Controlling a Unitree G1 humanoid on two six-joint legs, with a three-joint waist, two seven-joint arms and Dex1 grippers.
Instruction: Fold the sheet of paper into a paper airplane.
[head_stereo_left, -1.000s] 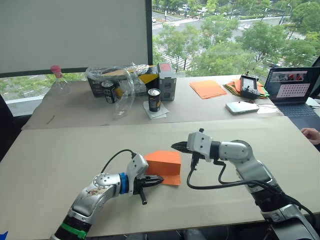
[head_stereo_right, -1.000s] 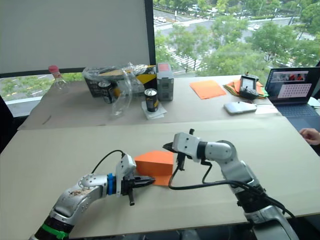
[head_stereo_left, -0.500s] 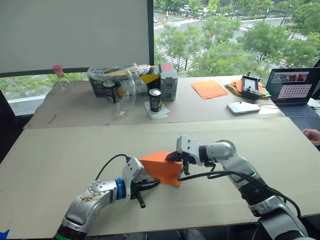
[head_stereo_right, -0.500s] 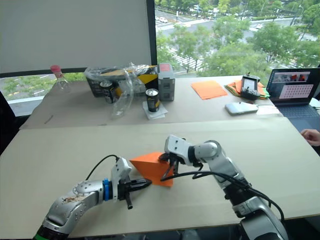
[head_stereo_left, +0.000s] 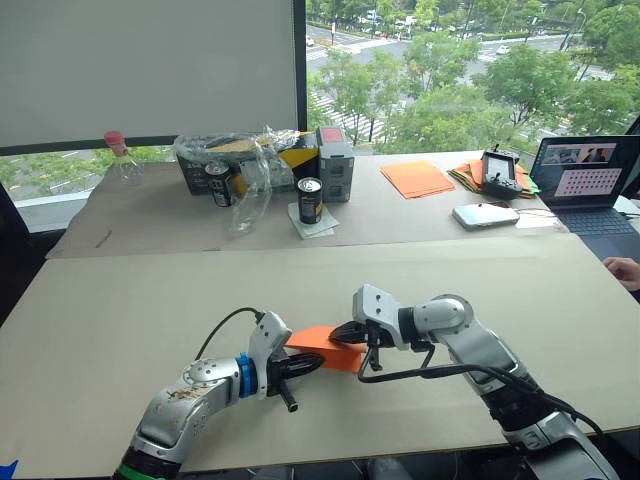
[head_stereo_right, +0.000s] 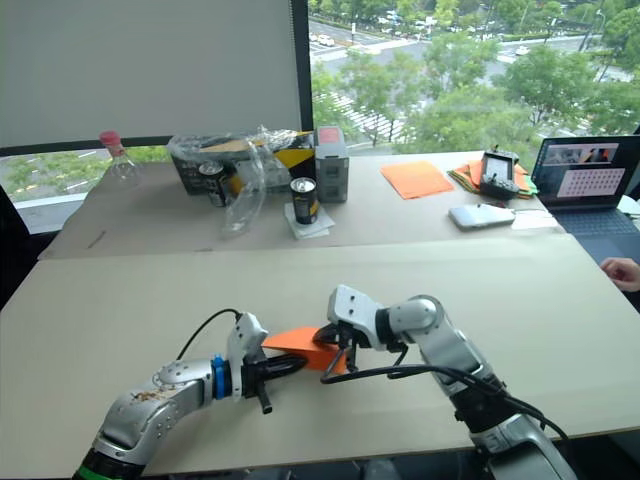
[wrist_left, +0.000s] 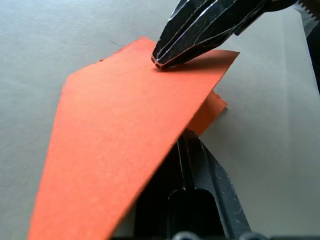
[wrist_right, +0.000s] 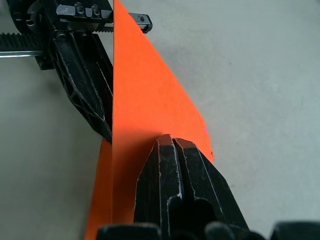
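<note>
Left wrist view puts you right above the sheet of paper (wrist_left: 125, 135), a bright-orange folded piece whose upper flap slopes up off the tan table (wrist_left: 60, 35), with a lower layer peeking out beneath its far corner. Your right gripper (wrist_left: 159, 62) presses its tip down onto the flap near that far corner, both black fingers drawn together with no gap and nothing pinched between them. Your left gripper (head_stereo_left: 312, 360) lies low along the near edge of the paper, its fingers closed side by side under the raised flap; you cannot tell whether a layer is caught between them.

From the head camera you see the paper near the front middle of the table, between the two grippers, the left one reaching in from the left and the right gripper (head_stereo_right: 330, 340) resting on top from the right.

Well back on the far table stand a drink can (head_stereo_left: 310, 199), a box wrapped in clear plastic (head_stereo_left: 240, 165), a neat stack of orange sheets (head_stereo_left: 415, 178) and an open laptop (head_stereo_left: 585, 185).
</note>
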